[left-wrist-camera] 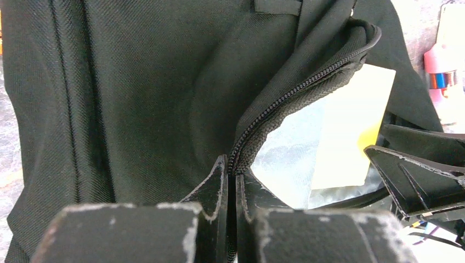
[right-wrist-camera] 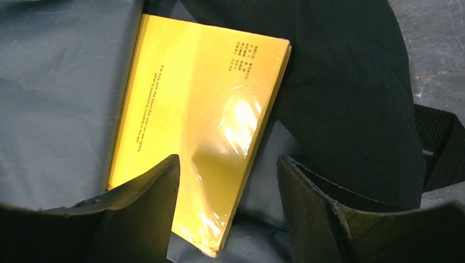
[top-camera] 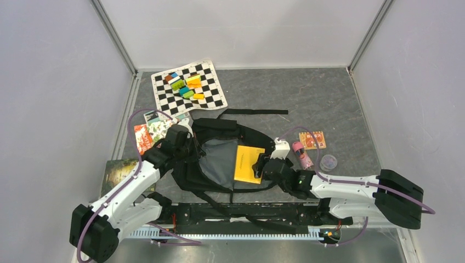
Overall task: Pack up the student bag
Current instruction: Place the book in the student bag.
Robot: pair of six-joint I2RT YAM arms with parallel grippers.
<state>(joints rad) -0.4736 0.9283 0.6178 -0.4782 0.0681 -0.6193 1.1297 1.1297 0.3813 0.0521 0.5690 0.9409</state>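
The student bag (top-camera: 216, 159) lies at the table's centre between the two arms. Its mouth is open and the grey lining exposed, with a shrink-wrapped yellow book (right-wrist-camera: 203, 98) resting on the lining. The left gripper (left-wrist-camera: 231, 170) is clenched on the bag's zipper rim (left-wrist-camera: 296, 93), lifting the flap. The right gripper (right-wrist-camera: 227, 164) has its jaws spread over the book's near corner, grasping nothing. The fabric looks limp and light and would likely sag once let go. The stitched rim seems the firmest hold, and the loose straps (top-camera: 252, 112) may snag.
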